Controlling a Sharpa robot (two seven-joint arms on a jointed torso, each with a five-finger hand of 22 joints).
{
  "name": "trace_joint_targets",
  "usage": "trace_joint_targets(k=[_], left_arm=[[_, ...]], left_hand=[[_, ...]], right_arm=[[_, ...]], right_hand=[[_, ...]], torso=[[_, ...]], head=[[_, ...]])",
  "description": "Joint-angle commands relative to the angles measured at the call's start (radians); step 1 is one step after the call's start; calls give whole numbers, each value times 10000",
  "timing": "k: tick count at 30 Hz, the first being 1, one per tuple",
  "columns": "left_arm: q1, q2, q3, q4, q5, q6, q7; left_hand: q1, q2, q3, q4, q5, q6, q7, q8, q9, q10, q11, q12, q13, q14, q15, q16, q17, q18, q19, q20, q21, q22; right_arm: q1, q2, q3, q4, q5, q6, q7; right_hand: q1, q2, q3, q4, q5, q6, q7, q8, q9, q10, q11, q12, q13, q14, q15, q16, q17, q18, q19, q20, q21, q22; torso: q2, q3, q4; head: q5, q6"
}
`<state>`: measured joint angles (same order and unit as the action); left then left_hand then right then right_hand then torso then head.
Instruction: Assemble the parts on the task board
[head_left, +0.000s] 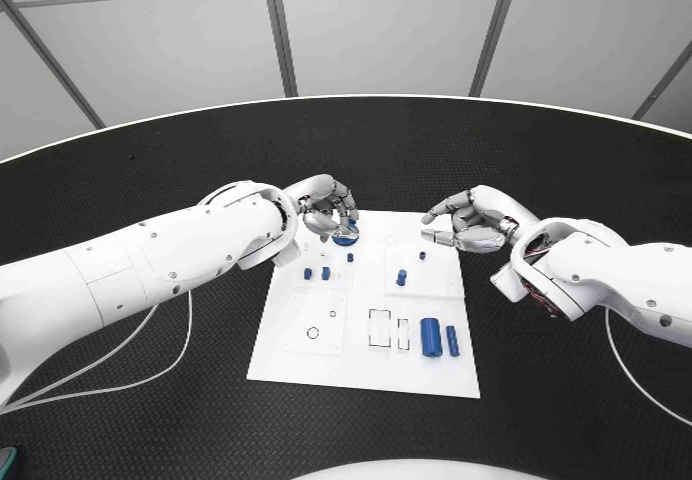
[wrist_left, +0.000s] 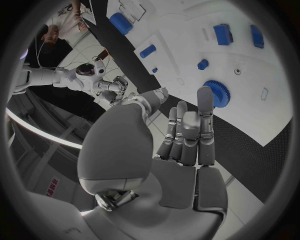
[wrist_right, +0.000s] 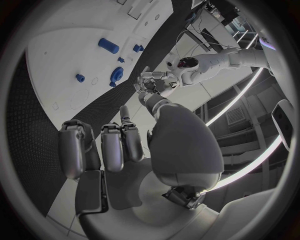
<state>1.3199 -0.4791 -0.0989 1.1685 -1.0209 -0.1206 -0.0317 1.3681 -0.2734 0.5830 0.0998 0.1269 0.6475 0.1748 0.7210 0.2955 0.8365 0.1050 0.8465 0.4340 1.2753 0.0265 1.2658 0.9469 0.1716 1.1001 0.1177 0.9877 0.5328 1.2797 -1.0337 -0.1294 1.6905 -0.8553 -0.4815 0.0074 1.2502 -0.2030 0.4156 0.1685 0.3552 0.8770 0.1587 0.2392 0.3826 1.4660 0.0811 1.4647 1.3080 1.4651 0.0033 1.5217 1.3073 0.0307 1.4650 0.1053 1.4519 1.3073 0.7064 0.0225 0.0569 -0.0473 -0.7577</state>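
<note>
Fingers (wrist_left: 205, 107) of the left hand (head_left: 326, 208) reach down over a blue gear (head_left: 346, 238) at the far edge of the white task board (head_left: 303, 365); in the left wrist view one fingertip lies against the gear's toothed rim, the other fingers bent and close together beside it, none seen wrapped around the part (whether the gear is gripped cannot be told). The white left arm runs in from the near left, bent over the board's far left corner.

The right hand (head_left: 469, 222) hovers just off the board's far right corner, its fingers (wrist_right: 114, 145) curled partway and apart, holding nothing. Its arm comes in low from the right side of the black counter (head_left: 144, 160).

On the board, two small blue pegs (head_left: 316, 273) stand side by side left of centre, another small peg (head_left: 351, 257) nearer the gear, and a blue piece (head_left: 402, 277) sits right of centre. Two blue cylinders (head_left: 440, 338) lie side by side toward the near right, beside outlined recesses. A thin white cable (head_left: 173, 345) loops across the counter under the left arm.
</note>
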Motion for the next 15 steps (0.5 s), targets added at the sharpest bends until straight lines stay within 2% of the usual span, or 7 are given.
trace_joint_targets(k=[1,4,7,15], left_arm=[[-52,101,-4,-85,-585,87,75],[-103,167,-17,-144,-1082,98,141],[-135,217,-77,-212,-1432,65,171],[-194,391,-154,-492,-2087,147,158]], left_hand=[[104,-26,138,-196,30,201,-43,-183,-171,19,-87,-191,-247,-176,-22,-7,-199,136,-115,-51,60,37],[74,-92,165,-302,-1,338,-71,-296,-278,38,-96,-323,-415,-255,-31,-1,-309,133,-164,-60,88,61],[42,-101,158,-328,-14,379,-85,-344,-319,53,-102,-364,-475,-271,-35,14,-331,133,-183,-61,96,68],[-66,-152,62,-401,-21,424,-64,-459,-414,-11,-73,-483,-615,-391,-13,-18,-511,128,-237,-48,106,82]], right_arm=[[0,-1,0,8,0,-5,9],[0,-7,0,18,0,-8,15],[0,-14,0,26,0,-13,18],[0,-28,0,52,0,-22,31]], right_hand=[[-43,35,26,-23,34,-52,-2,50,-11,166,-96,-47,1606,707,-82,-48,1077,138,191,-76,-48,703],[-43,35,26,-23,34,-52,-2,50,-11,166,-96,-47,1606,707,-82,-48,1077,138,191,-76,-48,703],[-43,35,26,-23,34,-52,-2,50,-11,166,-96,-47,1606,707,-82,-48,1077,138,191,-76,-48,703],[-42,38,32,-23,40,-53,-3,57,-12,147,-98,-72,1583,707,-84,-50,1082,146,176,-77,-74,668]], torso=[[-1,-9,3],[-4,-13,12],[-4,-13,21],[-8,2,4]], head=[[-35,3],[-56,8],[-78,10],[-91,14]])
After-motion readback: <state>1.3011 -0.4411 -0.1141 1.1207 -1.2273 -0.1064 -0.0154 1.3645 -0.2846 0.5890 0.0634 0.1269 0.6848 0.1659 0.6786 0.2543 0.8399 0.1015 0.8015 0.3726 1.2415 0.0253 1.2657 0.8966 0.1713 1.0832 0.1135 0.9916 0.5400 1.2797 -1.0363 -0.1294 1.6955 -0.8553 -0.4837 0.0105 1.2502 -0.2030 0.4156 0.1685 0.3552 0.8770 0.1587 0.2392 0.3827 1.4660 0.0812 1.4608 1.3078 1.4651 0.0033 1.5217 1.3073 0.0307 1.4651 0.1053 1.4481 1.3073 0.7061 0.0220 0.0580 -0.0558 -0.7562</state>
